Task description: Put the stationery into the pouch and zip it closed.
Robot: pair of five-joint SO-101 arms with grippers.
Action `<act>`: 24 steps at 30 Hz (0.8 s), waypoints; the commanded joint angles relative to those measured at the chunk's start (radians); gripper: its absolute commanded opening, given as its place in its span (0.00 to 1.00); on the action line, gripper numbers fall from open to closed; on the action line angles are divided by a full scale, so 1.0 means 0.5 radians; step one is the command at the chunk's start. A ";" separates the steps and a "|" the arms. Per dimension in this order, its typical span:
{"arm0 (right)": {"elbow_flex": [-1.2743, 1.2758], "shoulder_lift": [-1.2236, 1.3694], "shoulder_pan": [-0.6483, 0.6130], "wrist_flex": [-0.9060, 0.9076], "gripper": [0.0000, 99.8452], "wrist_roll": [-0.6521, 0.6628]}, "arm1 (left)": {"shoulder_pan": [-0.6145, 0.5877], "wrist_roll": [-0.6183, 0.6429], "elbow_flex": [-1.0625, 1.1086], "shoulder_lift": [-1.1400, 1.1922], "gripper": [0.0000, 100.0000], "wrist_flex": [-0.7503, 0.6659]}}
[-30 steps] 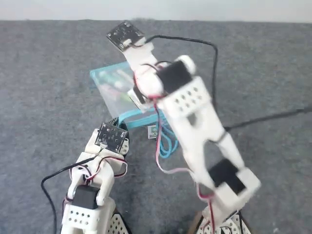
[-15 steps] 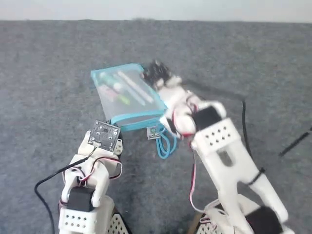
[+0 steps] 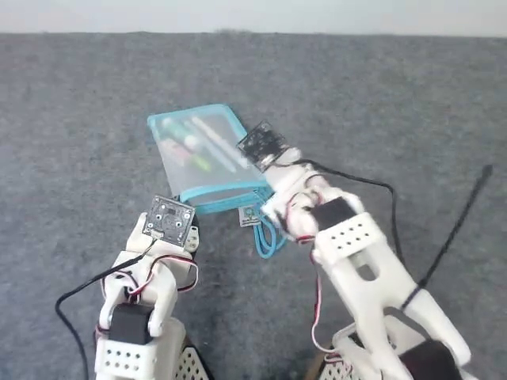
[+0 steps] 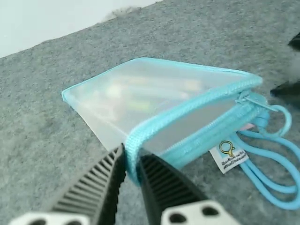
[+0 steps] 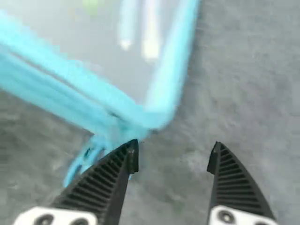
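The clear pouch (image 3: 202,158) with cyan trim lies flat on the grey felt, with pens and markers (image 3: 190,146) showing through it. My left gripper (image 4: 132,164) is shut on the pouch's near zipper corner (image 4: 132,145). The zipper slider (image 4: 244,97) sits at the opposite end, by the cyan loop strap (image 4: 272,173) and a white tag (image 4: 228,152). My right gripper (image 5: 174,147) is open and hangs just off the pouch's strap-end corner (image 5: 157,115), holding nothing. The right arm (image 3: 348,237) reaches in from the near right.
Grey felt (image 3: 412,103) covers the whole table, with open room left of, right of and beyond the pouch. A black cable (image 3: 372,186) runs off the right arm towards the right. The left arm (image 3: 146,301) stands at the near left.
The right arm has swung back from over the pouch's far side and come down at the pouch's strap-end corner. The left gripper has shifted slightly left, drawing the pouch's held corner with it.
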 commanded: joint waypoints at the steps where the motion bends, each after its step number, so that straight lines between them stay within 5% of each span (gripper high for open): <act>1: -0.025 0.044 -0.176 -0.051 0.25 -0.043 | 0.003 -0.003 -0.124 -0.028 0.01 0.003; 10: -0.132 -0.278 -0.446 0.262 0.25 -0.064 | 0.092 -0.003 -0.183 -0.031 0.01 0.012; 18: 0.114 -1.208 -0.324 0.542 0.25 -0.074 | 0.083 0.003 -0.192 -0.031 0.01 0.003; 24: 0.347 -1.149 -0.094 0.385 0.25 0.086 | 0.083 0.003 -0.189 -0.031 0.01 0.003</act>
